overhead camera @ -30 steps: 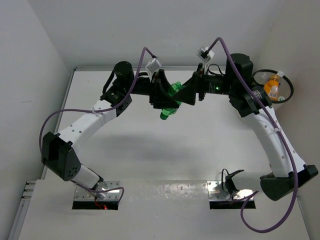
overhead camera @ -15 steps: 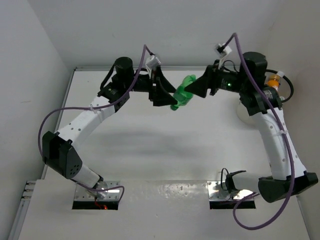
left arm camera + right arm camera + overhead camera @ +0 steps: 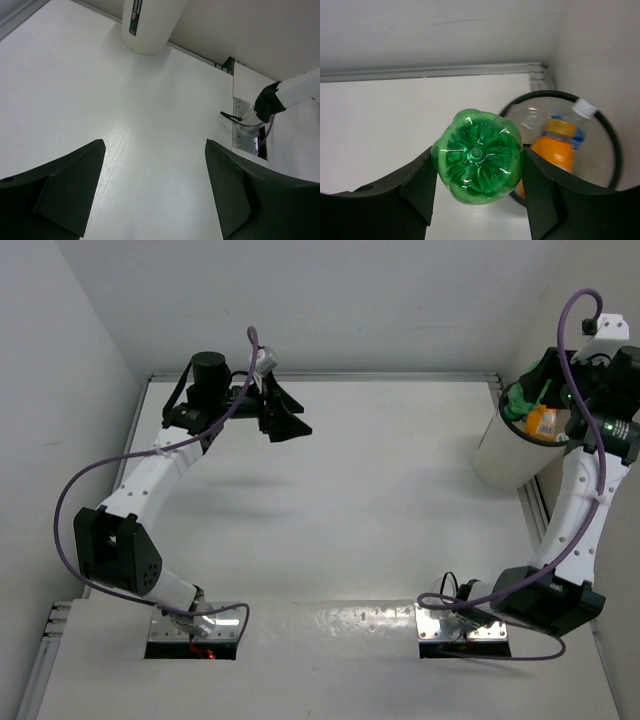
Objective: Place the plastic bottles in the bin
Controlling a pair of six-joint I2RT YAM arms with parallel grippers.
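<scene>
My right gripper [image 3: 477, 165] is shut on the green plastic bottle [image 3: 477, 162], whose base faces the wrist camera. It holds the bottle in the air at the near left rim of the white bin [image 3: 616, 150]. An orange bottle [image 3: 555, 150] and a clear bottle [image 3: 530, 117] lie inside the bin. In the top view the right gripper [image 3: 532, 390] and the green bottle [image 3: 518, 400] are above the bin [image 3: 500, 460], and the orange bottle [image 3: 543, 422] shows inside. My left gripper [image 3: 288, 412] is open and empty at the far left; its wrist view [image 3: 155, 190] shows only bare table between the jaws.
The bin [image 3: 150, 25] stands in the far right corner against the walls. The right arm's base [image 3: 270, 100] and mounting plate [image 3: 462, 625] are at the near edge. A metal rail [image 3: 430, 72] runs along the back wall.
The green bottle passed from the left gripper to the right one. The right arm swung right and carried it over the bin. The left gripper opened and drew back to the left.
</scene>
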